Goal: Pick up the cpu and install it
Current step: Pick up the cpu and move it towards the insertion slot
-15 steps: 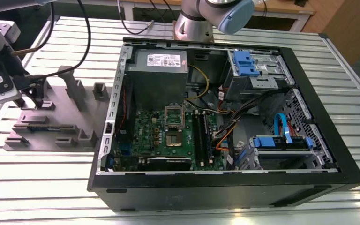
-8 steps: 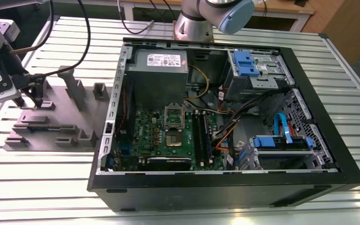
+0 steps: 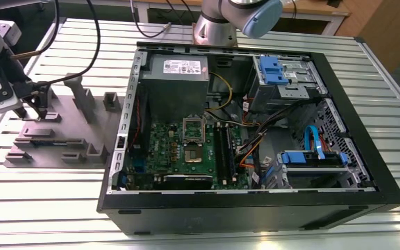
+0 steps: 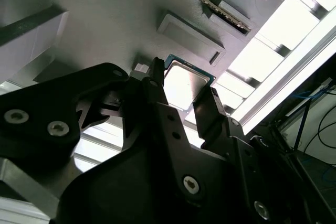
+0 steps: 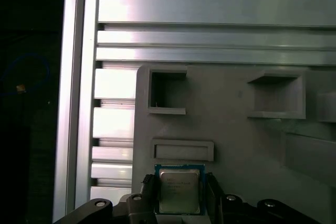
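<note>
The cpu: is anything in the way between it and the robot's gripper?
Nothing visible is. In the first wrist view the gripper sits right at the cpu, over the grey fixture, with no object between them.

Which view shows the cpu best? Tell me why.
The first wrist view: the cpu faces the camera squarely, top and rim plain. The second wrist view shows the cpu aslant, partly behind the end effector. In the exterior view it is too small to tell.

The slatted metal table (image 3: pixel 40 203) is carrying a grey parts holder (image 3: pixel 89 125) toward the exterior view's left, with an open computer case (image 3: pixel 255 213) lying just beside it.
</note>
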